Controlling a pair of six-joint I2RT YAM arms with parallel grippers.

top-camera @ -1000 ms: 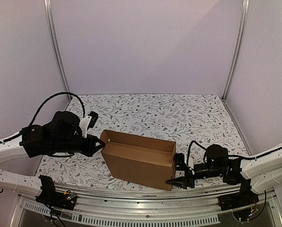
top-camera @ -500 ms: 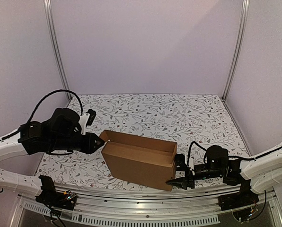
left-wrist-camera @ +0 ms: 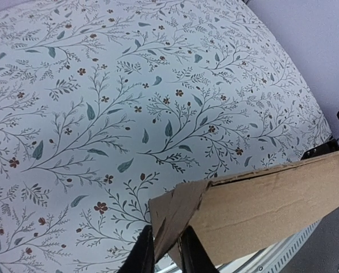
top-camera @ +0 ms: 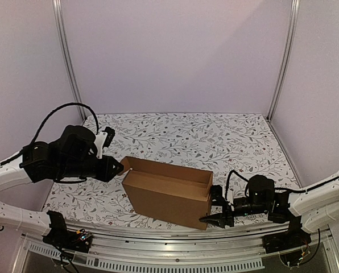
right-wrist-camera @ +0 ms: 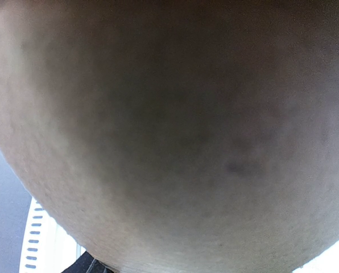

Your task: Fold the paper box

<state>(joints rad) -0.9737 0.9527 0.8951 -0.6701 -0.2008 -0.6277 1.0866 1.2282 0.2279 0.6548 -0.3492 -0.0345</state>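
Note:
The paper box (top-camera: 168, 192) is a plain brown cardboard box, open at the top, standing near the table's front edge. My left gripper (top-camera: 119, 168) is slightly open around the small end flap at the box's left corner. In the left wrist view the flap (left-wrist-camera: 178, 213) sits between the two dark fingers of that gripper (left-wrist-camera: 165, 255). My right gripper (top-camera: 215, 207) is against the box's right end, its fingers spread apart along that end. The right wrist view is filled by blurred brown cardboard (right-wrist-camera: 169, 131), and its fingers are hidden there.
The table (top-camera: 215, 142) has a white floral-patterned cover. Purple walls and metal corner posts close the back and sides. A metal rail (top-camera: 175, 250) runs along the front edge, just in front of the box.
My left arm has risen slightly and drawn back to the left, its fingers now slightly open around the flap. The box and the right arm have not moved.

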